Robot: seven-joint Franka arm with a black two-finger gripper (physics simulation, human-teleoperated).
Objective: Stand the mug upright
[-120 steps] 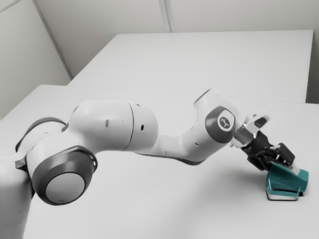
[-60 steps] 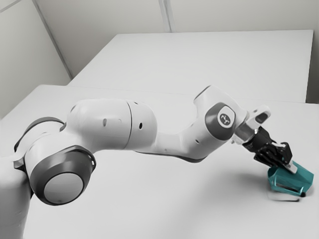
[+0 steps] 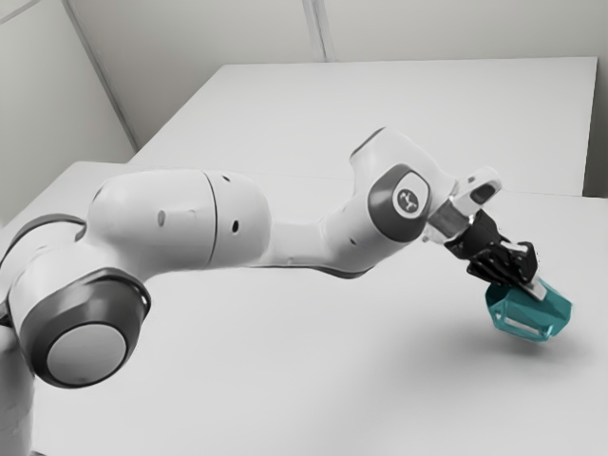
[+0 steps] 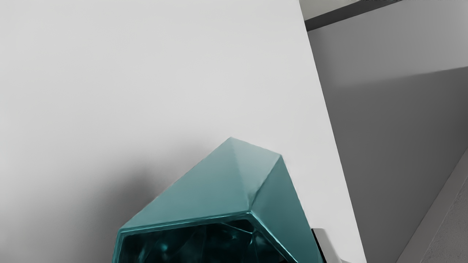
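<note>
The teal, faceted mug (image 3: 549, 308) is tilted and held off the table at the exterior view's right. My gripper (image 3: 539, 289) is shut on its wall, coming from the upper left in that view. In the wrist view the mug (image 4: 193, 199) shows its dark hollow inside and angular outer faces. There, one pale fingertip of my gripper (image 4: 304, 256) lies against the outside of the wall; the other finger is mostly hidden by the mug.
Beneath the mug is the white tabletop (image 3: 380, 399), with a soft shadow on it. A second white table (image 3: 399, 114) stands behind. In the wrist view, the tabletop's straight edge (image 4: 331, 122) runs past the mug, with grey surfaces beyond.
My gripper has risen and moved toward the exterior view's left, carrying the mug up from the table. The mug's tilt has changed along the way.
</note>
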